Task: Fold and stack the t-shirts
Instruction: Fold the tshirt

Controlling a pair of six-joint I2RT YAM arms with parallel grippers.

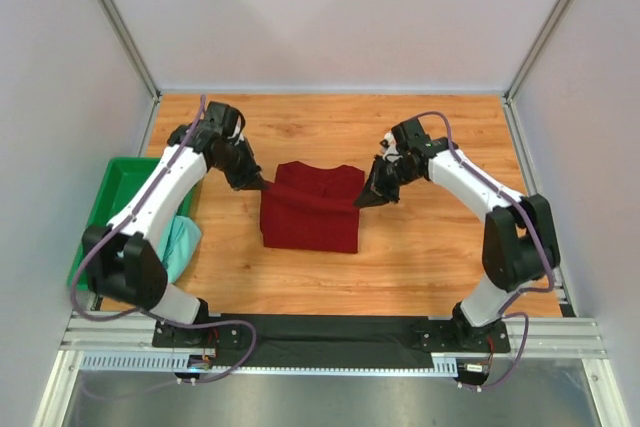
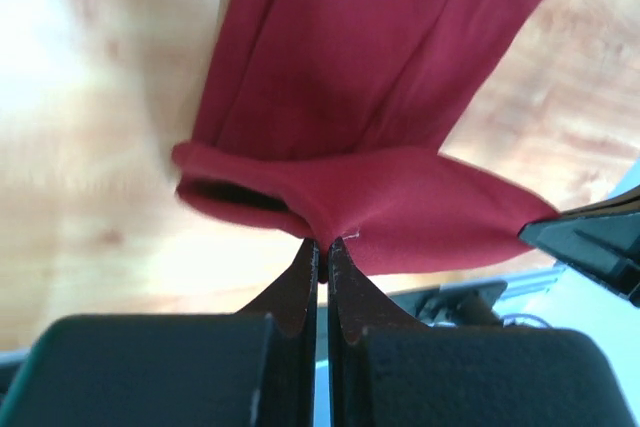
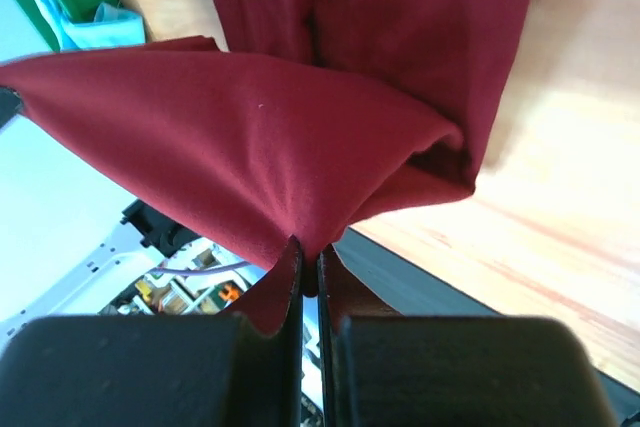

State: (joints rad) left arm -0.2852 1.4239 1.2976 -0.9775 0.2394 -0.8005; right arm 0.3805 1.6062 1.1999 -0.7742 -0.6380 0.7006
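The maroon t-shirt (image 1: 310, 213) lies partly folded at the middle of the wooden table. My left gripper (image 1: 258, 183) is shut on its left corner and my right gripper (image 1: 364, 199) is shut on its right corner; together they hold the folded edge lifted and stretched between them. In the left wrist view the maroon cloth (image 2: 400, 187) is pinched at the gripper (image 2: 323, 247). In the right wrist view the cloth (image 3: 250, 157) is pinched at the gripper (image 3: 307, 252). The mint green t-shirt (image 1: 181, 239) hangs over the tray's near right edge, beside the left arm.
A bright green plastic tray (image 1: 112, 187) stands at the table's left edge. The mint shirt and tray also show in the right wrist view's top left corner (image 3: 85, 22). A black strip (image 1: 330, 332) runs along the near edge between the arm bases.
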